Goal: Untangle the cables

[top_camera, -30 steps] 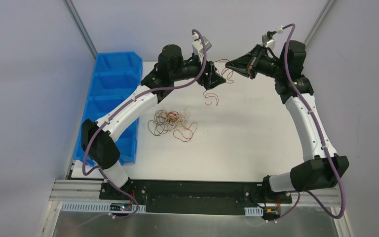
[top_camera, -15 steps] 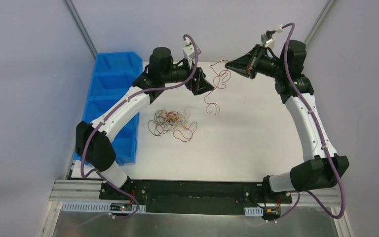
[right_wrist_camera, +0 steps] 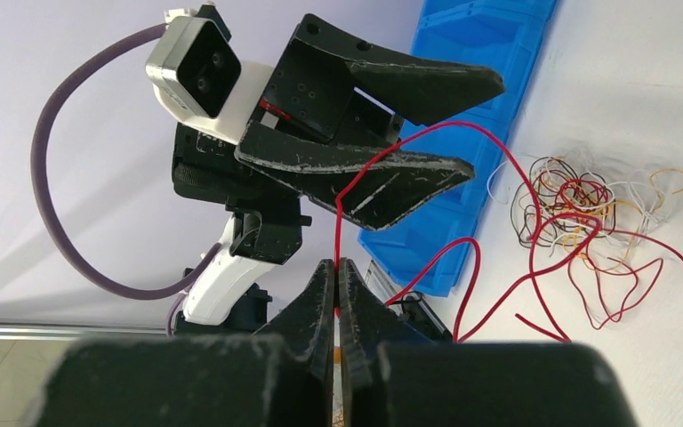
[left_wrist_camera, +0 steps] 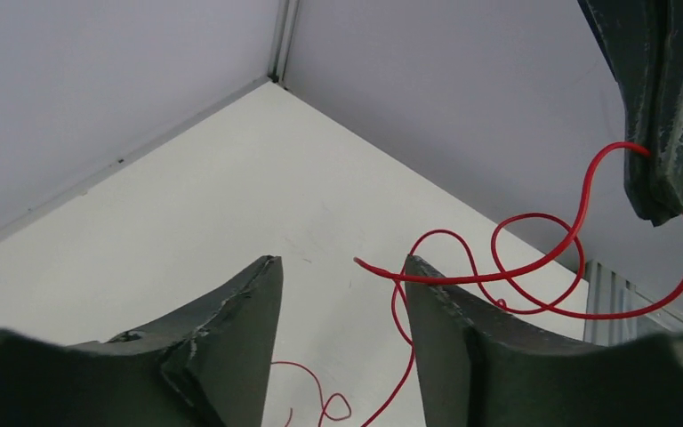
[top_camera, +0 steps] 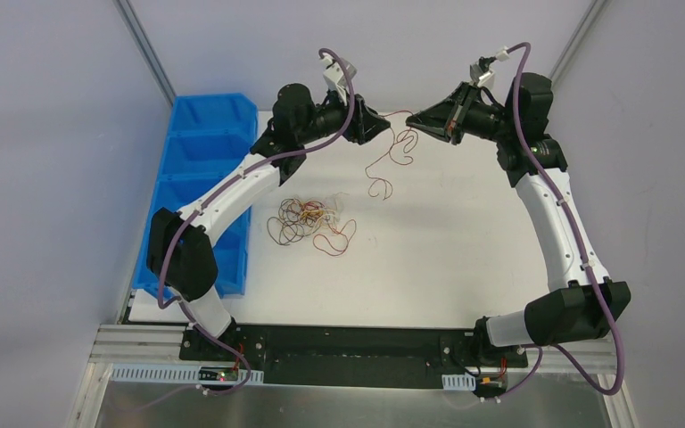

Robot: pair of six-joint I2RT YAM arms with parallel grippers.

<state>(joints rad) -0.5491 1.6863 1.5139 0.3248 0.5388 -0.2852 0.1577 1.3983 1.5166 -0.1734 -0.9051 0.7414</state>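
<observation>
**Top external view.** The left gripper and the right gripper face each other over the far part of the matte white table, tips near but apart. A hair-thin red cable hangs from the right gripper's tip in loose loops. Whether its lowest loop rests on the table cannot be told. The cable bundle, a small knot of red, orange-yellow, black and white loops, lies on the table near the left arm, well apart from both grippers. Glossy blue plastic bins line the table's left edge, partly hidden by that arm. Neither jaw gap is legible here.

**Left wrist view.** The left gripper's dark, scuffed, wedge-shaped fingers stand apart with a clear gap and clamp nothing. A bend of the red cable pokes into that gap and crosses one fingertip, unpinched; contact cannot be judged. The right gripper's tip enters at the upper right, cut off by the frame, with the cable running from it.

**Right wrist view.** The right gripper's fingers are pressed together on the red cable, which rises from the seam and arcs between the left gripper's spread fingers. The bundle lies on the table to the right, beside the bins. A white camera housing sits on the left wrist. The foreground is blurred.
</observation>
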